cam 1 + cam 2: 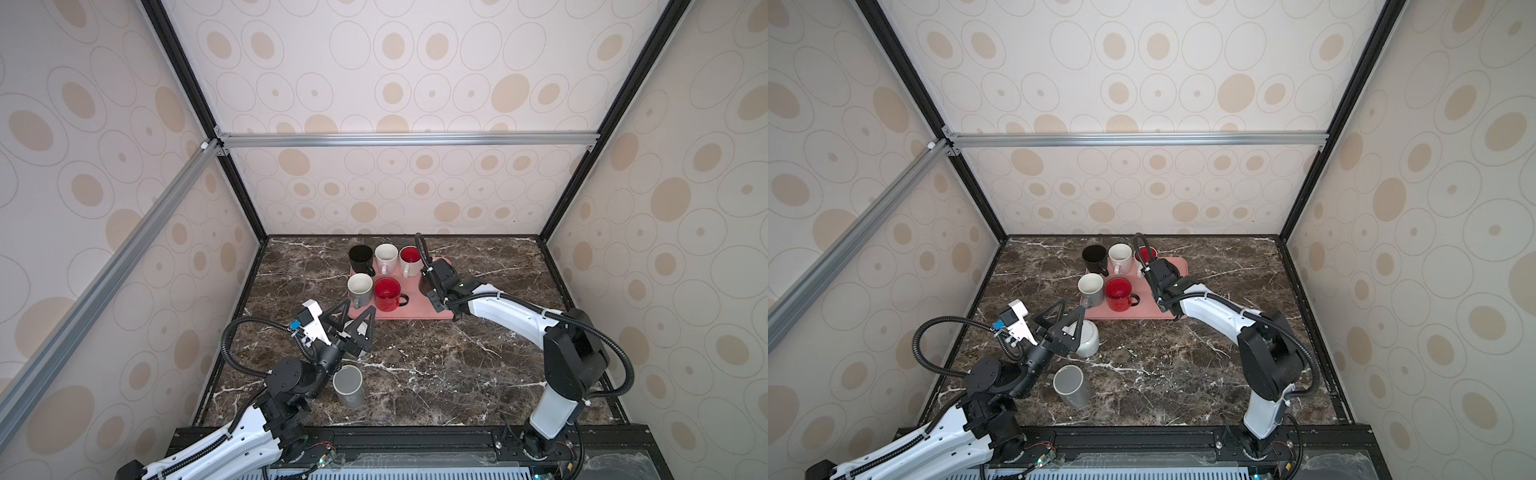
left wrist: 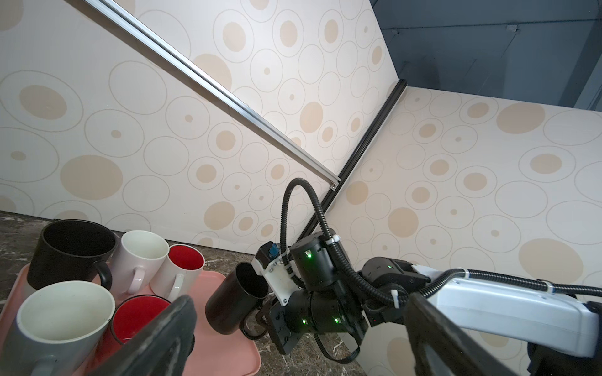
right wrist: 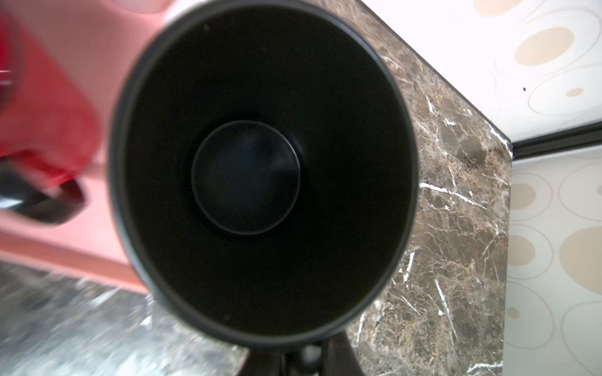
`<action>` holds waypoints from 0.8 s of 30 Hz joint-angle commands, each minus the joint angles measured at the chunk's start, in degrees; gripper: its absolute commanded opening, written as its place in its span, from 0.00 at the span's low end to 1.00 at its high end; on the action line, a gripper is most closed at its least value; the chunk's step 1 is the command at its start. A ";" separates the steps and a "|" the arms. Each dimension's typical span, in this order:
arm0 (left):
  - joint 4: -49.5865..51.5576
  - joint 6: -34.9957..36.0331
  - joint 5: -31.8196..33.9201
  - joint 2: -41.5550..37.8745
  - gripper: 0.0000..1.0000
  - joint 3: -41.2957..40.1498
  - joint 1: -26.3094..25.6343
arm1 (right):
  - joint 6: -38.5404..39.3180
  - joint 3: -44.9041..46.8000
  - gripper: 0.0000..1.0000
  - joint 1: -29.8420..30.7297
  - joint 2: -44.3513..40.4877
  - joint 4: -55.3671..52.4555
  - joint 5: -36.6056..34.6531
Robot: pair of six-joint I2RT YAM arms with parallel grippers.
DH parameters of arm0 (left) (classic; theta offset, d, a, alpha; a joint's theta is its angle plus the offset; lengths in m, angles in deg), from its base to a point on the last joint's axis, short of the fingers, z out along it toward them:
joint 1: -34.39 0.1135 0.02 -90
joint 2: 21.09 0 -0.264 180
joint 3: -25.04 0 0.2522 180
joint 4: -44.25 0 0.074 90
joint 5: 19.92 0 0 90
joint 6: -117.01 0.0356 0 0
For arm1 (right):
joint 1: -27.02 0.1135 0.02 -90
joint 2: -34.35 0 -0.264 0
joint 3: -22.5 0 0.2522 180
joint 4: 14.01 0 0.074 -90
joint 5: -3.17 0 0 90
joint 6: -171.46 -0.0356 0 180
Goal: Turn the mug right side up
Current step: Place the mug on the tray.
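Mug: black, tilted with its mouth partly upward, over the free end of the tray; right pincer clenched on its handle. Left pincer: released, idle near the tray's front corner. Handling: roll until the rim is level, set the base flat clear of the red mug, then let go.

Smooth, matt, plastic-looking pink tray rests on a smooth marble-patterned tabletop and bears a glossy red mug; at the tray's edge, a black mug, satin-dull inside; behind the tray, a brushed metal rail on matt patterned walls.
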 commanded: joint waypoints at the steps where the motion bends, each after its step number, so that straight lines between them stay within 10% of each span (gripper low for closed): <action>1: 0.80 0.97 0.99 -1.16 0.99 0.11 0.23 | 1.45 -5.38 0.00 -2.72 2.00 1.92 -2.22; 24: 3.87 2.38 2.49 -3.55 0.99 0.22 0.22 | 4.44 -25.85 0.00 -10.03 20.64 -3.08 3.06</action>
